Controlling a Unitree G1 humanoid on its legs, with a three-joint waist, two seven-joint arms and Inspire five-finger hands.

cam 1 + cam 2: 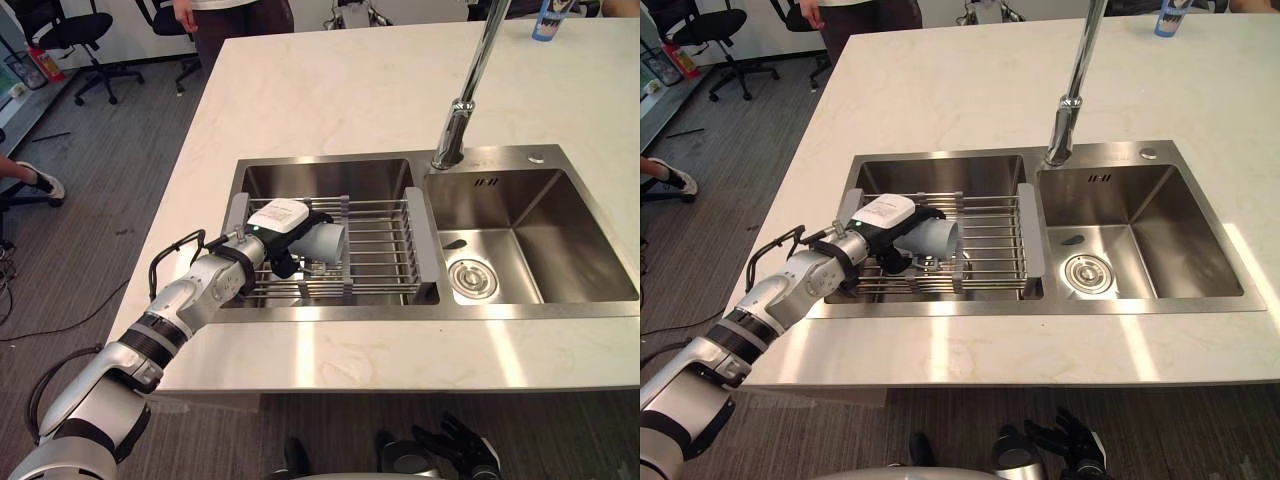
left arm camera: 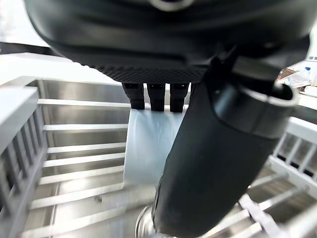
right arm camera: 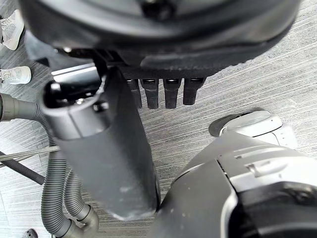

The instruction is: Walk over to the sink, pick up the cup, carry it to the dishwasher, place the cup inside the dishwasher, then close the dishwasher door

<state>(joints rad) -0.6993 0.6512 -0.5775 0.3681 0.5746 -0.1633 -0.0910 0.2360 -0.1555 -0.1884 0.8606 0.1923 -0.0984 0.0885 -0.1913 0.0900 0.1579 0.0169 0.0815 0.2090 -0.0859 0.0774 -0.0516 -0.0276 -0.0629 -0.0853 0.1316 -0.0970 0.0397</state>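
A pale grey cup (image 1: 328,243) lies on its side on the wire rack (image 1: 385,245) that spans the left basin of the steel sink (image 1: 330,165). My left hand (image 1: 278,232) reaches in from the counter's near left. Its fingers lie over the cup's top and its thumb is at the near side, but it is not yet shut on the cup. The left wrist view shows the cup (image 2: 146,148) between the fingers (image 2: 156,96) and the thumb (image 2: 213,158). My right hand (image 1: 462,447) hangs low under the counter's front edge, relaxed and holding nothing.
A tall chrome faucet (image 1: 470,90) rises behind the divider, beside the bare right basin (image 1: 520,230) and its drain. A person (image 1: 240,20) stands at the counter's far side. Office chairs (image 1: 80,40) stand on the floor at far left. A blue bottle (image 1: 552,18) stands far right.
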